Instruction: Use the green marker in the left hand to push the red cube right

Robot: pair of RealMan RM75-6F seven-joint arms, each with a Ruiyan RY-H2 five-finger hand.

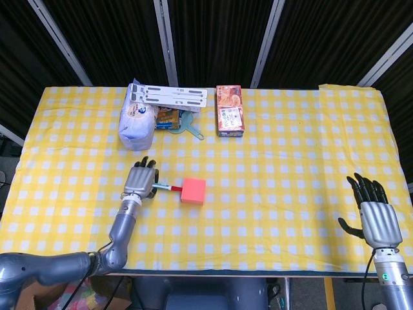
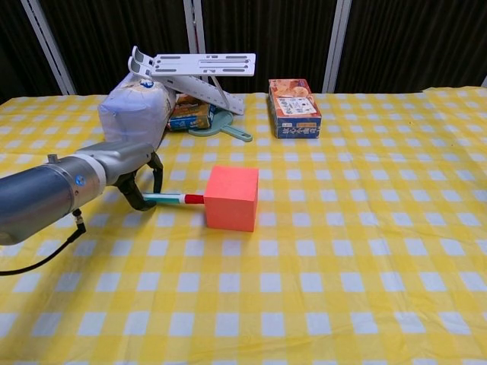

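Observation:
The red cube point(image 1: 193, 190) point(image 2: 230, 198) sits on the yellow checked cloth, left of the table's middle. My left hand point(image 1: 141, 181) point(image 2: 137, 163) grips the green marker point(image 1: 166, 188) point(image 2: 173, 199) just left of the cube. The marker lies level, its red cap end touching the cube's left face. My right hand point(image 1: 375, 213) hovers at the near right corner of the table, fingers spread and holding nothing; only the head view shows it.
At the back left stand a white wrapped bundle point(image 1: 138, 123) point(image 2: 137, 114), a white slotted rack point(image 1: 171, 96) point(image 2: 199, 70), a small box with a teal scoop point(image 1: 192, 129) point(image 2: 221, 126), and a snack box point(image 1: 230, 111) point(image 2: 294, 107). The yellow cloth point(image 1: 290, 168) spreads right of the cube.

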